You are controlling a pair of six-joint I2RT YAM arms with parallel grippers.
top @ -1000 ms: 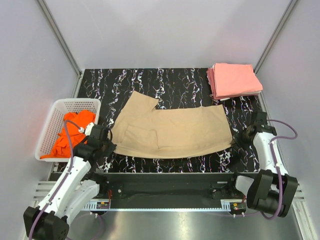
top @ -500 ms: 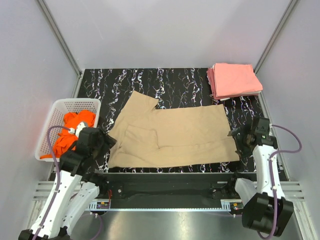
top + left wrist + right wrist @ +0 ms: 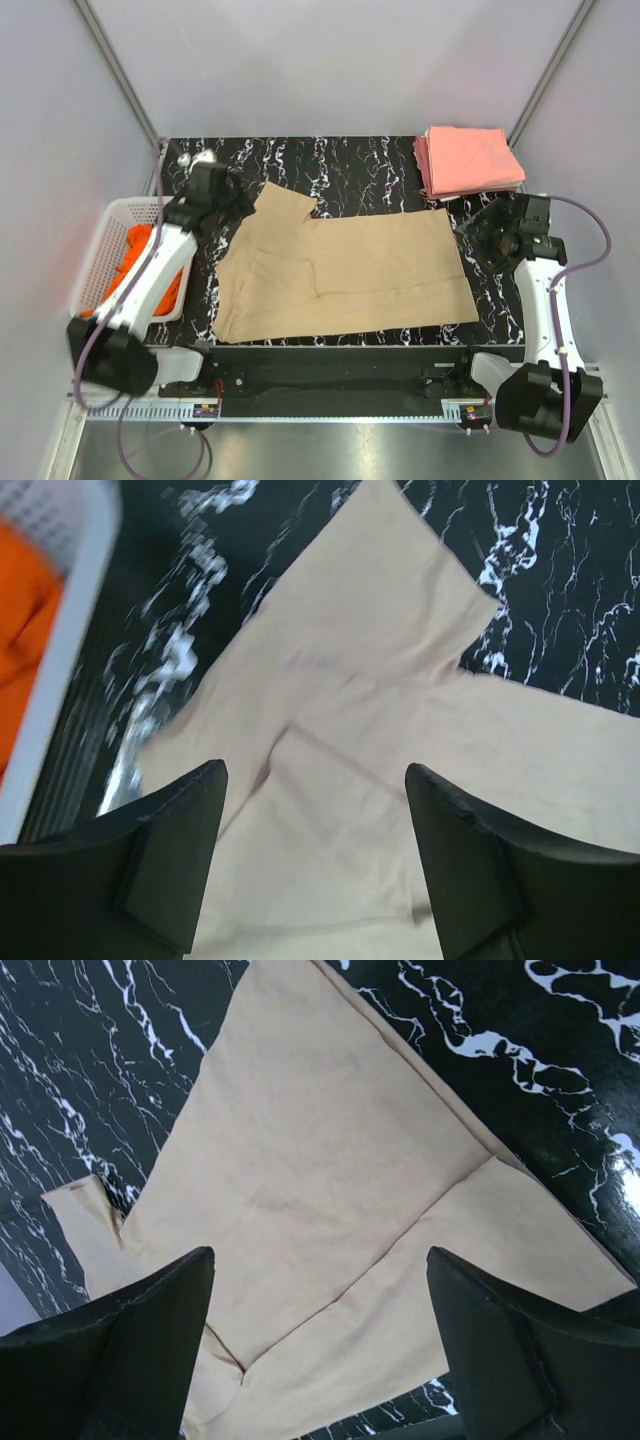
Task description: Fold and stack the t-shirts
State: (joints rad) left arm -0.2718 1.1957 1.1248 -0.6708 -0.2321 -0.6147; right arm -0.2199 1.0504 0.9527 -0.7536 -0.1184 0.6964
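Note:
A tan t-shirt [image 3: 345, 275] lies spread across the black marble table, one sleeve [image 3: 285, 200] pointing to the far left, with a fold line along its length. My left gripper [image 3: 232, 205] hovers open above that sleeve side; in the left wrist view the left gripper [image 3: 315, 780] has tan cloth [image 3: 380, 680] beneath it. My right gripper [image 3: 482, 233] hovers open over the shirt's right edge; the right wrist view shows the right gripper [image 3: 320, 1260] empty above the tan cloth [image 3: 320, 1140]. Folded salmon-pink t-shirts [image 3: 470, 160] are stacked at the far right. An orange t-shirt [image 3: 140, 262] lies in the basket.
A white lattice basket [image 3: 105, 215] stands at the table's left edge, its rim [image 3: 70, 650] close to my left gripper. Grey walls enclose the table on three sides. A black rail [image 3: 330, 365] runs along the near edge between the arm bases.
Both grippers have opened and let go of the tan shirt's near corners. The left arm swung to the far-left sleeve, the right arm moved farther back. The shirt's near edge lies flat.

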